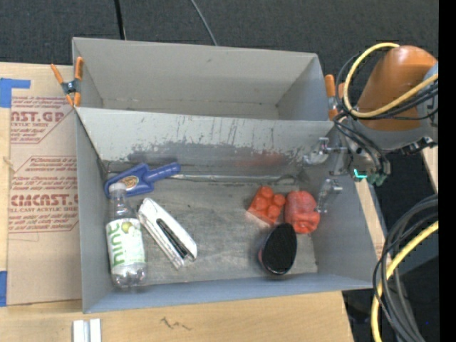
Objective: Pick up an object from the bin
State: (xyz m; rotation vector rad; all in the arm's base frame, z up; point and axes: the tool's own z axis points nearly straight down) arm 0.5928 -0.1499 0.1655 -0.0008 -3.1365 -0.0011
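Observation:
My gripper (324,191) hangs at the bin's right side, just above and to the right of a red lumpy toy (303,211). Its metal fingers point down; nothing shows between them. An orange block with round studs (267,205) lies directly left of the red toy. A black oval brush-like thing (278,249) sits in front of both, near the bin's front wall.
A blue handled tool (141,179) lies at the back left. In the left front corner lies a clear water bottle with a green label (125,245), and beside it a white and black stapler-like thing (167,232). The orange wrist cover and yellow cables sit above the right rim.

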